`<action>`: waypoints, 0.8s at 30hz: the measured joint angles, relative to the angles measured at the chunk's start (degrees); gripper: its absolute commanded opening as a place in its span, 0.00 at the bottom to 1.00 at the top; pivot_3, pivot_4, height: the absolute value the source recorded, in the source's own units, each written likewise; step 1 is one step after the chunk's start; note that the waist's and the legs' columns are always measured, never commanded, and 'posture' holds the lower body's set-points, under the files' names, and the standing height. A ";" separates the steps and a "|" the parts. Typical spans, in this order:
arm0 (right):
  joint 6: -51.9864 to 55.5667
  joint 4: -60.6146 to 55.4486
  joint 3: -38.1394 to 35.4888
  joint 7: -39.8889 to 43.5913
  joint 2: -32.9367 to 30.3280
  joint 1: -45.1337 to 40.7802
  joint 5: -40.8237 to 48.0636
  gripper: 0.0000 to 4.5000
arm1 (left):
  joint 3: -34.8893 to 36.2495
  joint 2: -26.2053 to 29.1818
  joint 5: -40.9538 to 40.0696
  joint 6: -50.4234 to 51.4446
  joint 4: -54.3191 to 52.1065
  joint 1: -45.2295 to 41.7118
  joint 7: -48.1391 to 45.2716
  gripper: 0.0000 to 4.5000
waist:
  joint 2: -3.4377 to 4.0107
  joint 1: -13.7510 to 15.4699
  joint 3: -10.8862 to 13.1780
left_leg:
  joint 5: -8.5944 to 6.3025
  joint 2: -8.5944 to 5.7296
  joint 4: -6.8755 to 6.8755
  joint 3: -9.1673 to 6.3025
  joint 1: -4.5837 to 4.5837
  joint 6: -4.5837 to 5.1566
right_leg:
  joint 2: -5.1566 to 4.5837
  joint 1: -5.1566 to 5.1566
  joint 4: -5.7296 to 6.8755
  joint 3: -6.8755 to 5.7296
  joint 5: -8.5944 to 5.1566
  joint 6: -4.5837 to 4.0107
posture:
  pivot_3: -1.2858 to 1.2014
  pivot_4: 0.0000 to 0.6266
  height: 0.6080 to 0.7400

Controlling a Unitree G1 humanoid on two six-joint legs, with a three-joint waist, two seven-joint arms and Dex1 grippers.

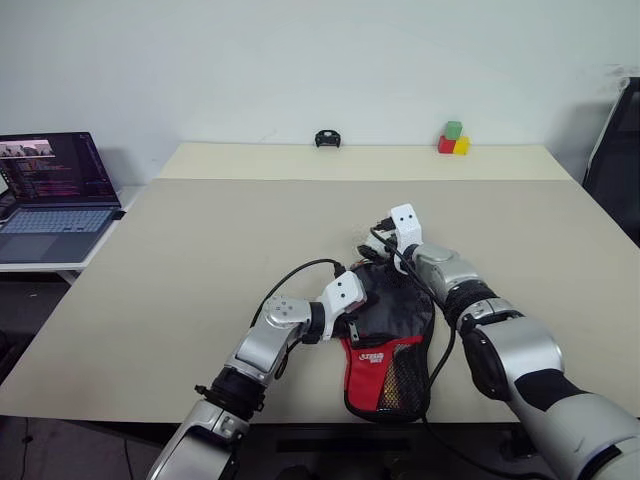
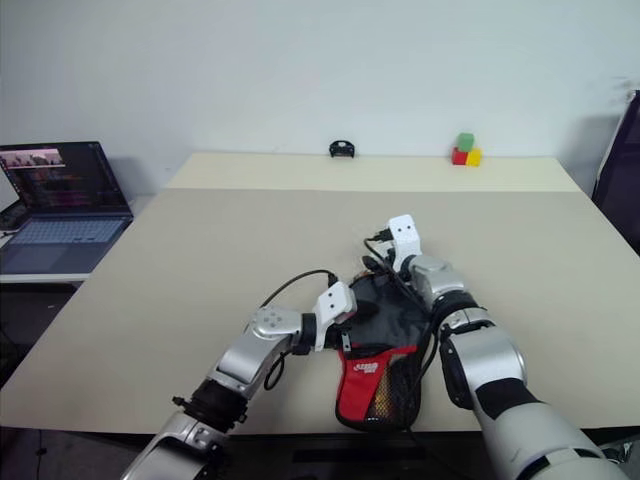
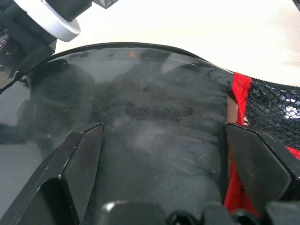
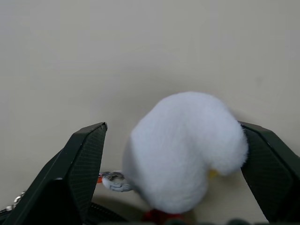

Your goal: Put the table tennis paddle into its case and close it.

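Observation:
The case [image 1: 385, 372] lies near the table's front edge, black with a red panel and mesh pocket [image 3: 276, 110] at its near end. Inside its zip edge [image 3: 187, 62] a smooth, shiny black face [image 3: 150, 112] shows, which I take for the table tennis paddle; its handle is hidden. My left gripper [image 3: 163, 129] reaches in from the case's left side, open, its fingers spread over that black face. My right gripper [image 4: 172, 125] is at the case's far end, open, with the case's small white plush charm between its fingers; one finger [image 4: 82, 159] stands clear of the charm.
A laptop [image 1: 55, 190] sits open on a side table to the left. At the table's far edge are a small black object [image 1: 327, 138] and stacked red, green and yellow blocks [image 1: 453, 140]. A dark chair [image 1: 620, 150] stands at the right.

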 measured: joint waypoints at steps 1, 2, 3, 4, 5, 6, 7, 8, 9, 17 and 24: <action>-0.39 0.25 0.00 -0.63 0.00 0.00 -0.34 0.96 | -0.04 0.06 -0.03 0.03 -0.04 0.01 0.01 1.00 | 0.00 -0.02 0.00 | 0.00 0.00 0.00 0.00 0.00 0.00 | 0.00 0.00 0.00 0.00 0.00 0.00 | 0.52 0.24 1.00; -0.87 0.54 -0.02 -1.21 -0.01 0.00 -0.74 0.91 | -0.12 0.15 -0.04 0.01 -0.06 0.02 0.02 1.00 | 0.00 -0.03 0.00 | 0.00 0.00 0.00 0.00 0.00 0.00 | 0.00 0.00 0.00 0.00 0.00 0.00 | 0.52 0.24 1.00; -1.15 0.66 -0.02 -1.68 -0.01 0.00 -1.20 0.86 | -0.17 0.20 -0.04 -0.02 -0.07 0.02 0.03 1.00 | 0.00 -0.04 0.00 | 0.00 0.00 0.00 0.00 0.00 0.00 | 0.00 0.00 0.00 0.00 0.00 0.00 | 0.52 0.24 1.00; -1.40 0.67 -0.01 -2.31 -0.03 0.00 -2.02 0.78 | -0.23 0.21 -0.04 -0.11 -0.04 0.01 0.06 1.00 | 0.00 -0.05 0.00 | 0.00 0.00 0.00 0.01 0.00 -0.01 | 0.00 0.00 0.00 0.00 0.00 0.00 | 0.52 0.24 1.00; -1.60 0.69 0.00 -2.51 -0.03 0.00 -2.25 0.71 | -0.27 0.21 -0.04 -0.18 0.02 0.00 0.07 1.00 | 0.00 -0.06 0.00 | 0.00 0.00 0.00 0.01 0.00 -0.01 | 0.00 0.00 0.00 0.00 0.00 0.00 | 0.52 0.24 1.00; -1.90 0.71 0.02 -2.69 -0.03 0.00 -2.64 0.63 | -0.32 0.21 -0.04 -0.31 0.17 -0.07 0.08 1.00 | 0.00 -0.06 0.00 | 0.00 0.00 0.00 0.01 0.00 -0.01 | 0.00 0.01 0.00 0.00 0.00 0.00 | 0.52 0.24 1.00; -2.25 0.71 0.14 -2.95 -0.03 0.01 -3.16 0.55 | -0.40 0.19 -0.04 -0.47 0.48 -0.25 0.07 1.00 | 0.00 -0.06 0.00 | 0.00 0.00 0.00 0.01 0.01 -0.01 | 0.00 0.01 0.00 0.00 0.00 0.00 | 0.52 0.24 1.00; -2.52 0.71 0.20 -3.06 -0.03 0.01 -3.77 0.47 | -0.51 0.07 -0.03 -0.72 1.20 -0.65 0.05 1.00 | 0.01 -0.05 -0.01 | 0.00 0.00 0.00 0.01 0.02 -0.01 | 0.00 0.03 0.00 0.00 0.00 0.00 | 0.52 0.24 1.00; -2.67 0.72 0.24 -3.05 -0.01 0.01 -4.28 0.39 | -0.73 -0.13 -0.01 -1.12 2.07 -1.12 0.00 1.00 | 0.02 -0.04 -0.01 | 0.00 -0.01 0.01 0.01 0.04 -0.01 | 0.00 0.05 0.00 0.00 0.00 0.00 | 0.52 0.24 1.00; -2.72 0.71 -0.27 -2.91 0.88 0.02 -4.36 0.06 | -2.08 -2.19 0.32 -5.84 11.51 -5.81 -0.92 1.00 | 0.09 0.33 -0.08 | 0.01 -0.03 0.05 0.00 0.26 0.00 | 0.00 0.27 0.02 -0.02 0.07 -0.07 | 0.52 0.24 1.00; -2.10 0.51 -1.57 -2.28 0.66 -0.11 -3.93 0.06 | -2.22 -2.36 0.48 -9.12 15.01 -6.78 -2.46 1.00 | 0.12 0.34 -0.13 | -0.12 -0.03 0.04 -0.01 0.70 0.23 | 0.00 0.66 0.01 -0.02 0.07 -0.07 | 0.52 0.24 1.00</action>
